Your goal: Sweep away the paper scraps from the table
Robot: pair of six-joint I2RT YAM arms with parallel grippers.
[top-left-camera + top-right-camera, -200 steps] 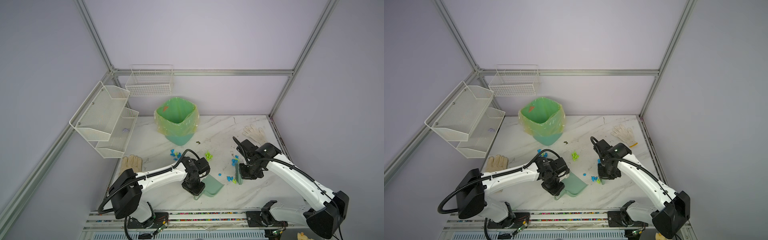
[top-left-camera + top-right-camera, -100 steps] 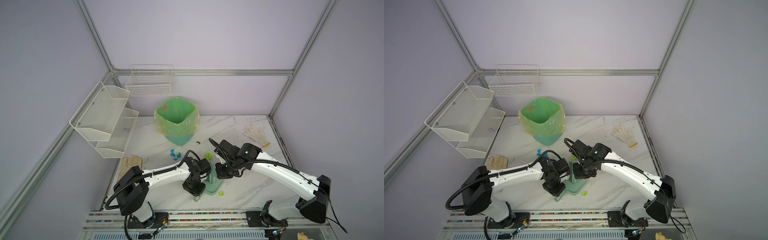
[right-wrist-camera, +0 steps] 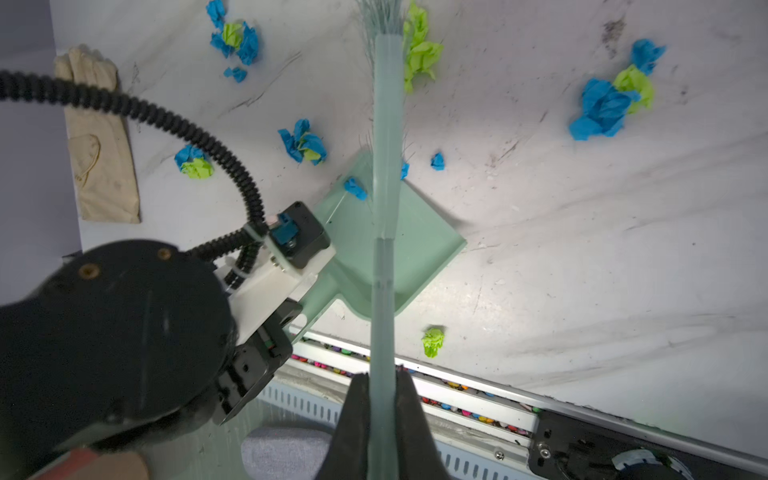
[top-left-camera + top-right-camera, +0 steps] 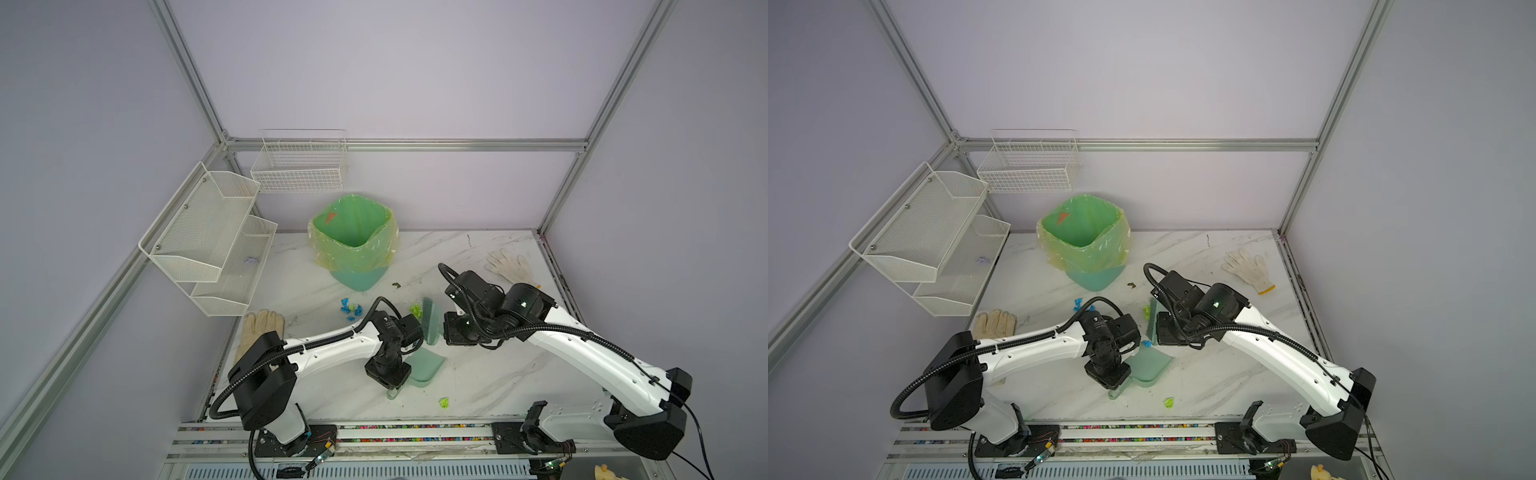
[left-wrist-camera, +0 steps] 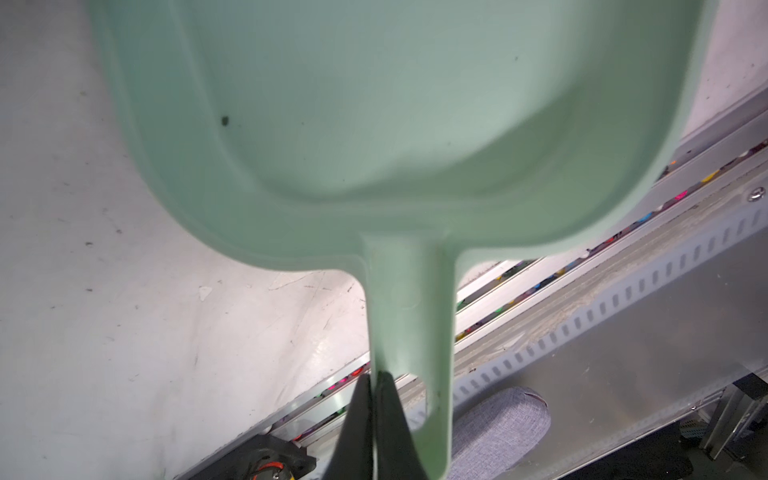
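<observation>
Blue and yellow-green paper scraps (image 3: 604, 106) lie scattered on the white marble table (image 4: 490, 374). In both top views a blue cluster (image 4: 349, 307) lies left of the brush and one green wad (image 4: 1169, 402) lies near the front edge. A small blue scrap (image 3: 355, 189) sits on the dustpan's lip. My left gripper (image 5: 374, 378) is shut on the handle of the mint-green dustpan (image 4: 426, 365), which rests on the table. The right gripper (image 3: 382, 378) is shut on the handle of a mint-green brush (image 4: 430, 320), whose bristles stand beside a green wad (image 3: 419, 58) just behind the dustpan.
A green-lined bin (image 4: 353, 237) stands at the back centre. A white glove (image 4: 509, 266) lies back right and a beige glove (image 4: 259, 328) at the left edge. A dark speck (image 4: 396, 284) lies near the bin. White wire shelves (image 4: 208, 241) hang on the left wall.
The right arm swept the brush leftward from the right side to the dustpan, then drew it slightly toward the back. A green wad now lies near the front edge. The left arm barely moved.
</observation>
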